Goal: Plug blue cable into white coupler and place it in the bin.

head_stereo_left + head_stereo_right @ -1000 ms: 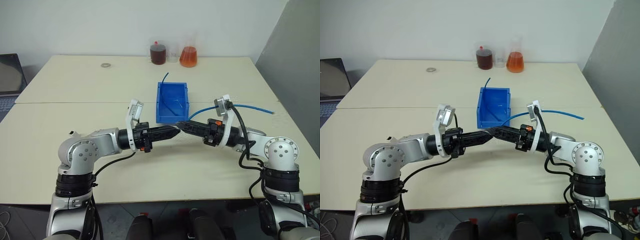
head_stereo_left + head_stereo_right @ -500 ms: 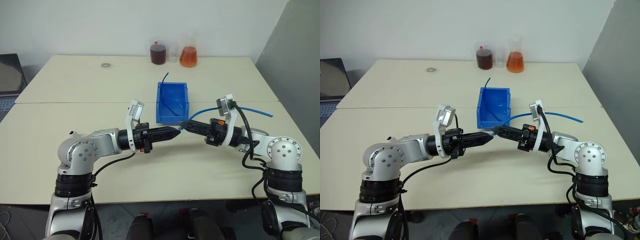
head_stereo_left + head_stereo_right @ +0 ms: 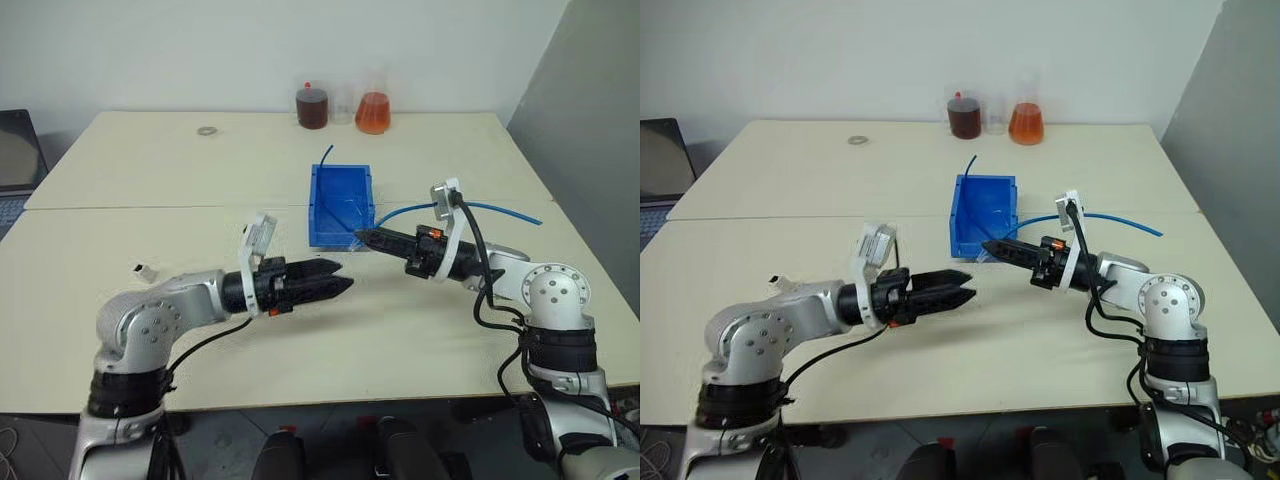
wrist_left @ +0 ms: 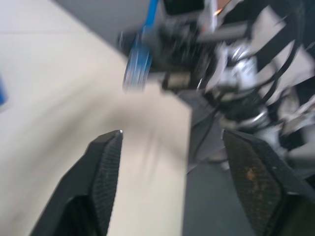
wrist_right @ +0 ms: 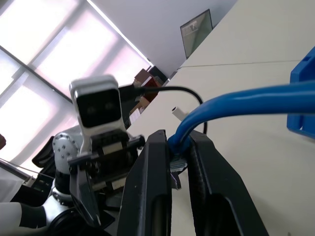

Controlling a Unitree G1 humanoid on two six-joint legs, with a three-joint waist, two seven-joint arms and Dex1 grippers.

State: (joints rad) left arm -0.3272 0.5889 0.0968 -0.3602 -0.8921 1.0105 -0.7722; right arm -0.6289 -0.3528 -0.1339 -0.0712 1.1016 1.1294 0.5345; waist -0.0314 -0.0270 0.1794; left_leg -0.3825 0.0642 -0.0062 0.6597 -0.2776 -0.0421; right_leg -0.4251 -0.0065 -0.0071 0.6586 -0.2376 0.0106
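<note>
The right gripper (image 5: 179, 162) has its fingers clamped on the blue cable (image 5: 231, 101) right behind its plug end, holding that end up off the surface (image 3: 150, 190) and pointing across toward the other arm; this grip near the tip looks chosen to keep the plug stiff and aimed for mating. From the fingers the cable loops back over the right wrist and trails away across the surface to the robot's right. The held tip hangs just in front of the low front wall of the bin (image 3: 325, 220), which sits near the middle of the surface with a darker blue cable piece (image 3: 327, 153) sticking up from its far side. The left gripper (image 3: 340, 288) hovers above the surface nearer the robot, its fingers (image 4: 106, 172) spread wide and empty, pointing toward the right gripper but apart from it. The white coupler (image 3: 145, 270) appears to be the tiny pale block lying on the surface beyond the left elbow, well apart from both grippers, though it is too small to be sure. If so, the plugging is not yet done, and the open left fingers would need to fetch that block. Two flasks of dark and orange liquid (image 3: 375, 112) stand at the far edge.
</note>
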